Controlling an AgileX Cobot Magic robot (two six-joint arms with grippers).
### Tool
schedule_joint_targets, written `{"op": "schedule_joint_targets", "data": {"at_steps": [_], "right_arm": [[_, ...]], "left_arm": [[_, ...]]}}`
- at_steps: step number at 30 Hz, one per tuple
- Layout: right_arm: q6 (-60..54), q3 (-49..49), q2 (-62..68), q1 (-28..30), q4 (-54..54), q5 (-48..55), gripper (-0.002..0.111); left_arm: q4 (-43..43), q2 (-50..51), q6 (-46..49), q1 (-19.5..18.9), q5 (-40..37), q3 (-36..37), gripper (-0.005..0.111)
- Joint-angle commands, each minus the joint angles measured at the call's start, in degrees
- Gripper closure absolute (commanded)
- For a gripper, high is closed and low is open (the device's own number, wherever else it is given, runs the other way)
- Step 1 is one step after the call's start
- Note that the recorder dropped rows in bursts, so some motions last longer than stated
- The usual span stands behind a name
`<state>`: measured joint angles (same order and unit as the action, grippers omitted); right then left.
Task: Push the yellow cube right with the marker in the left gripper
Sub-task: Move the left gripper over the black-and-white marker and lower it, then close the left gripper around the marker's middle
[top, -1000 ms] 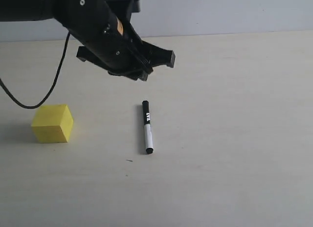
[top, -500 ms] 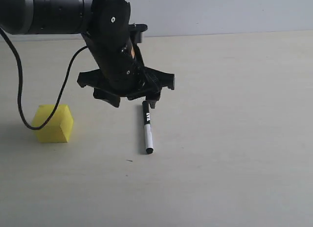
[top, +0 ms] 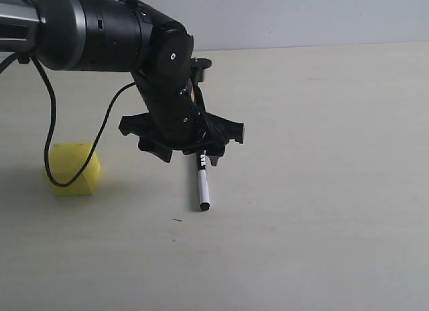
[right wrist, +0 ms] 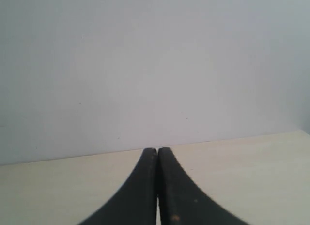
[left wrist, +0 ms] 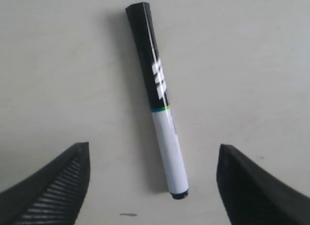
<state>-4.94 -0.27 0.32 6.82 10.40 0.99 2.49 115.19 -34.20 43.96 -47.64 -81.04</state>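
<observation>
Yellow cube [top: 72, 167] sits on the pale counter [top: 322, 190] at the far left of the exterior view, flat on one face. A loop of black cable [top: 65, 185] hangs across the front of it. The cube lies well apart from the marker [top: 202, 185], with bare counter between them.

To the right, the black left arm [top: 107, 36] reaches in from the left edge and bends down over the marker. The left fingers [left wrist: 53, 186] are spread wide, one on each side of the marker. The left wrist view shows clear counter between each finger and the barrel, so nothing is pinched.

The marker lies flat on the counter. In the exterior view its black cap end is hidden under the wrist, while the white barrel and small black tip stick out toward the camera. The left wrist view shows its whole length, with white lettering on the cap.

The right fingers [right wrist: 140, 196] are pressed together with nothing between them, above the counter and facing a plain grey wall [right wrist: 145, 65].
</observation>
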Motion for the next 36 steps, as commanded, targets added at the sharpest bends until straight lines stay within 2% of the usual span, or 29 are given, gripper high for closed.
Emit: {"op": "schedule_joint_targets", "data": {"at_steps": [1,8,11,15,36], "right_arm": [[-0.33,0.27,-0.32,0.19,-0.25,0.08,0.108],[-0.33,0.27,-0.32,0.19,-0.25,0.08,0.108],[-0.33,0.27,-0.32,0.19,-0.25,0.08,0.108],[-0.33,0.27,-0.32,0.19,-0.25,0.08,0.108],[-0.33,0.27,-0.32,0.19,-0.25,0.08,0.108]], "left_arm": [[-5.15,1.75,-1.55,0.03,0.25,-0.79,0.036],[-6.27,6.51,-1.59,0.03,-6.87,-6.25,0.036],[-6.27,7.77,-1.82,0.03,-8.86,-8.58,0.040],[-6.27,8.70,-1.82,0.03,-9.27,-9.70,0.047],[-5.58,12.48,-1.95,0.03,-9.33,-11.85,0.046]]}}
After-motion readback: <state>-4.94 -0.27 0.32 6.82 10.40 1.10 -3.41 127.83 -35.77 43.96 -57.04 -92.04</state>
